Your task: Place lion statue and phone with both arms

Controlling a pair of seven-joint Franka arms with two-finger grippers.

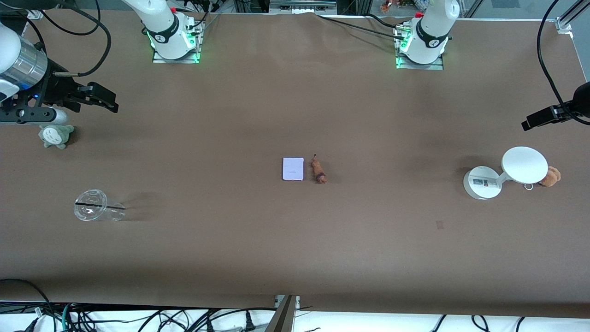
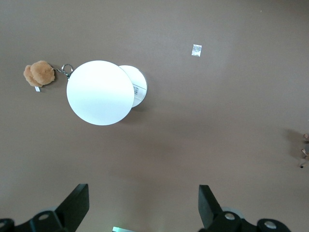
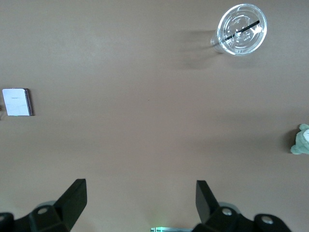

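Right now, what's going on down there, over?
Left gripper and right gripper open, empty, at table ends. Phone and lion statue side by side mid-table, untouched. Nothing blocking.

Matt brown worktop point(image 1: 295, 258) with a paper-like, faintly creased finish. The phone point(image 1: 293, 168) has a smooth, pale, satin face. The lion statue point(image 1: 318, 171) looks matt brown-orange. A clear, glossy plastic cup point(image 1: 94, 207). A smooth white plastic stand point(image 1: 504, 173). Two fuzzy plush toys: grey-green point(image 1: 56, 136) and brown point(image 1: 550, 176). Both grippers point(image 2: 144, 205) point(image 3: 141, 203) are matt black plastic.
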